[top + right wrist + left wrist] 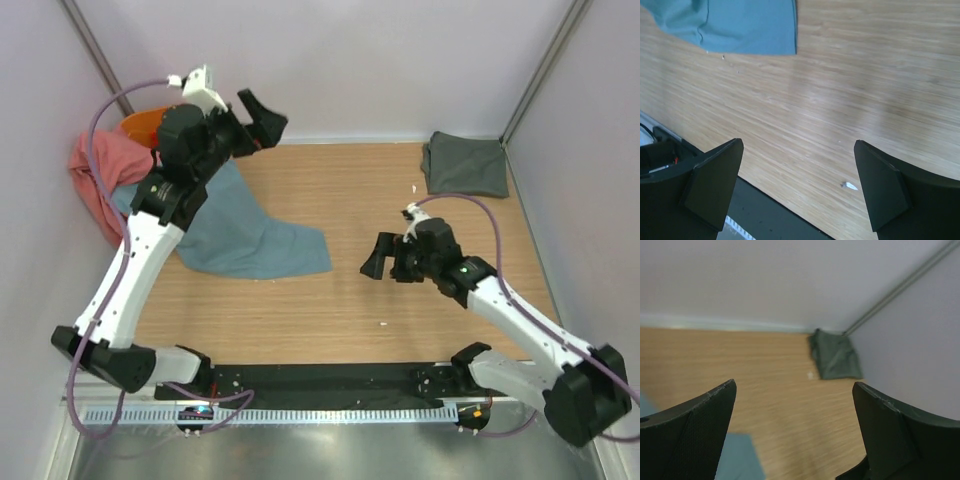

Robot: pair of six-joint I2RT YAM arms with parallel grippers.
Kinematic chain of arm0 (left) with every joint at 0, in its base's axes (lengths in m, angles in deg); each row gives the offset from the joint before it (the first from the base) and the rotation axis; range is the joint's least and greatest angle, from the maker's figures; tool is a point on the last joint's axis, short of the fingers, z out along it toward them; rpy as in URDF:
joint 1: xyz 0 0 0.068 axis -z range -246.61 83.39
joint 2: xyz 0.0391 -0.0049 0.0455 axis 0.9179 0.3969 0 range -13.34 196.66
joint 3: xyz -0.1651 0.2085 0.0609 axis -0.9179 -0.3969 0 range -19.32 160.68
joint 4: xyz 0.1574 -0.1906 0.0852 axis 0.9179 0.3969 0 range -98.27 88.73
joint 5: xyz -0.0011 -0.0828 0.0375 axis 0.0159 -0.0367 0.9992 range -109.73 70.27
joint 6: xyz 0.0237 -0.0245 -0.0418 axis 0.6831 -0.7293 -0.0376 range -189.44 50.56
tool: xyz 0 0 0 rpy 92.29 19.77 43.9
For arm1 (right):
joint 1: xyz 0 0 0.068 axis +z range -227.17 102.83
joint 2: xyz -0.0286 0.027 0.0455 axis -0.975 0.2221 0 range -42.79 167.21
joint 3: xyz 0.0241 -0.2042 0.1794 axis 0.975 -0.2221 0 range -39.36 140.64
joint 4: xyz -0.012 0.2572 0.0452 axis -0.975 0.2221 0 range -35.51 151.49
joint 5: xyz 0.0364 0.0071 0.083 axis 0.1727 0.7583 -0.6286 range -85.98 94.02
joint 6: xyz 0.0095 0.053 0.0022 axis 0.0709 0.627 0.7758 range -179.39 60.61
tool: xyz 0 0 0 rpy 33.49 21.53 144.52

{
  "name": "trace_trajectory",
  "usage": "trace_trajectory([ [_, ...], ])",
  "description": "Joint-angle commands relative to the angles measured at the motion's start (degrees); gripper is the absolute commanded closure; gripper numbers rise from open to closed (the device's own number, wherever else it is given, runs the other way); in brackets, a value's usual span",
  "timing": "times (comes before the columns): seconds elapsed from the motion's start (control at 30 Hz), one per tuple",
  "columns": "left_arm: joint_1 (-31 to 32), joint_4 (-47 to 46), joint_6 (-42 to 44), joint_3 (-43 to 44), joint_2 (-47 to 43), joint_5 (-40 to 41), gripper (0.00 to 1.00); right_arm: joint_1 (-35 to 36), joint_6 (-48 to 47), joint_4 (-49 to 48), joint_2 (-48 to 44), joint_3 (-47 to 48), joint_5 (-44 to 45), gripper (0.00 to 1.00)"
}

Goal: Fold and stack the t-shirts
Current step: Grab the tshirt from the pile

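left gripper (pixel 262 118): spread wide, nothing held
right gripper (pixel 385 257): same, empty
step: blue-teal t-shirt (pixel 250 235), left of right gripper, probably to be grabbed and flattened next

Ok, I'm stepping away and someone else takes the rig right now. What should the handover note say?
Left gripper: open, empty, raised at the far left.
Right gripper: open, empty, over bare table right of centre.
Shirts: dark grey-green shirt lies folded in the far right corner; blue-teal shirt lies loose, unfolded, left of centre; pink shirt is bunched at the far left by the orange basket.
Done: one shirt folded, it seems.
Left: fold the blue-teal and pink ones, then stack.
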Motion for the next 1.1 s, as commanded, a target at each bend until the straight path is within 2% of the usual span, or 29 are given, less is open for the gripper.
trace_trajectory([
  [0.0,-0.72,15.81,7.52,-4.43,-9.92,19.85,0.00,6.39,0.84,-8.17,10.70,5.56,-1.80,0.00],
  [0.07,-1.69,19.01,7.70,-9.77,-13.01,22.61,0.00,8.60,0.83,-8.27,17.15,11.80,1.70,0.00],
  [0.1,-2.04,20.94,7.52,-11.72,-16.24,23.40,0.00,9.48,0.92,-8.18,24.06,13.99,2.68,0.00],
  [0.33,-2.48,23.59,4.63,-27.11,-27.60,22.01,0.00,11.25,2.51,-4.93,48.25,33.06,7.35,0.00],
  [0.47,-2.48,24.91,3.92,-33.87,-33.48,22.09,0.00,12.04,2.16,-2.13,56.96,40.02,9.19,0.00],
  [0.63,-2.48,27.11,4.88,-38.53,-38.68,24.73,0.00,13.97,1.89,-1.50,62.53,45.73,9.37,0.01],
  [0.73,-2.48,27.29,4.80,-41.35,-41.58,25.96,0.00,15.46,2.15,-1.67,64.99,47.32,8.41,0.07],
  [0.8,-2.40,27.11,4.54,-42.93,-43.33,26.31,0.00,16.08,3.20,-3.25,65.96,47.15,6.65,0.17],
  [0.83,-2.48,26.94,4.27,-44.33,-43.69,26.49,0.00,16.26,3.56,-4.04,66.14,46.54,5.86,0.27],
  [0.87,-2.48,26.85,3.92,-44.44,-44.04,26.58,0.00,16.26,3.82,-6.05,66.14,46.10,4.03,0.56],
  [0.97,-2.48,27.03,4.09,-44.26,-44.31,27.19,0.00,15.65,3.39,-7.56,64.12,45.22,4.10,0.98],
  [1.07,-2.48,26.84,4.10,-44.09,-43.43,27.11,0.00,10.83,1.98,-5.99,56.67,44.43,4.88,0.99],
])
